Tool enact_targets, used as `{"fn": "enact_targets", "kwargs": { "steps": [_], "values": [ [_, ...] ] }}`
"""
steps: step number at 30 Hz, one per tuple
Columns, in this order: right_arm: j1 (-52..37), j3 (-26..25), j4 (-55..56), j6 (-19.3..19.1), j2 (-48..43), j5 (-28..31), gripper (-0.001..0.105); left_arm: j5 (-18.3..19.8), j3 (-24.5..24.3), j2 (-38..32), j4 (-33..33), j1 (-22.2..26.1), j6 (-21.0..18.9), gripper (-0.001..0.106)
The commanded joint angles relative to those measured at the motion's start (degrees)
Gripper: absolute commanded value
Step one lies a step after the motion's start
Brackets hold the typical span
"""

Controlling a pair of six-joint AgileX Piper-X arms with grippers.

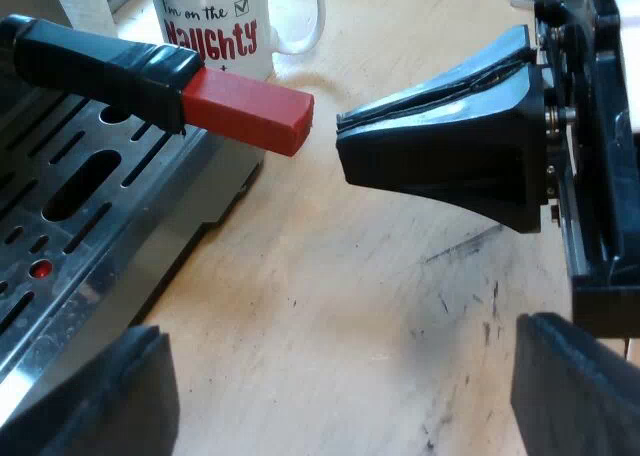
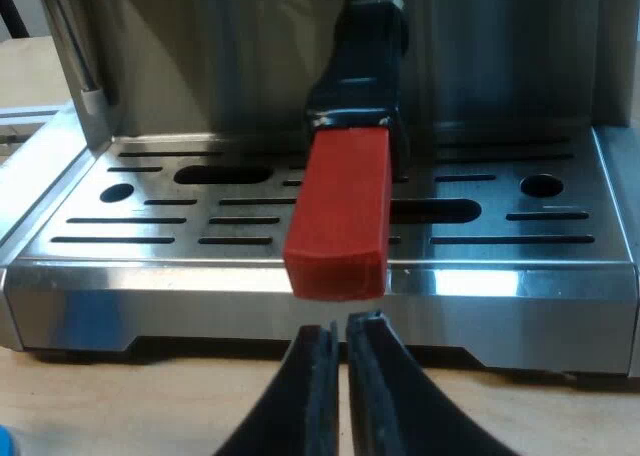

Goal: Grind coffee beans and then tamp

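The holder's dark handle (image 1: 100, 61) juts out over the espresso machine's drip tray (image 1: 80, 206) and ends in a red block (image 1: 250, 111). In the right wrist view the red end (image 2: 340, 216) hangs just above and beyond my right gripper (image 2: 340, 331), whose fingers are pressed together with nothing between them. From the left wrist view that right gripper (image 1: 345, 141) points at the red end, a short gap away from it. My left gripper (image 1: 340, 336) is open wide over the wooden table, level with the tray's edge and holding nothing.
A white mug (image 1: 215, 21) with red and black lettering stands on the wooden table (image 1: 330, 306) beyond the handle. The slotted steel tray (image 2: 200, 236) spans the machine's front. A metal wand (image 2: 85, 86) stands at one side of the tray.
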Motion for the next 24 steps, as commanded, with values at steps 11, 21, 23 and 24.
{"fn": "enact_targets", "kwargs": {
  "steps": [11, 21, 23, 24],
  "values": [
    [-0.32, -0.06, -4.58, -5.91, -0.27, 0.24, 0.005, 0.33, -0.09, 0.01, -0.71, -0.2, -0.65, 0.071],
    [-4.47, -0.06, -5.09, -5.91, -0.27, -0.22, 0.005, 0.33, -0.09, 0.01, -0.71, -0.2, -0.65, 0.071],
    [-4.87, -0.06, -5.25, -5.91, -0.27, -0.22, 0.005, 0.33, -0.09, 0.01, -0.71, -0.2, -0.65, 0.071],
    [-4.9, -0.06, -5.55, -5.91, -0.27, -0.22, 0.005, 0.33, -0.09, 0.01, -0.71, -0.2, -0.65, 0.071]
  ]
}}
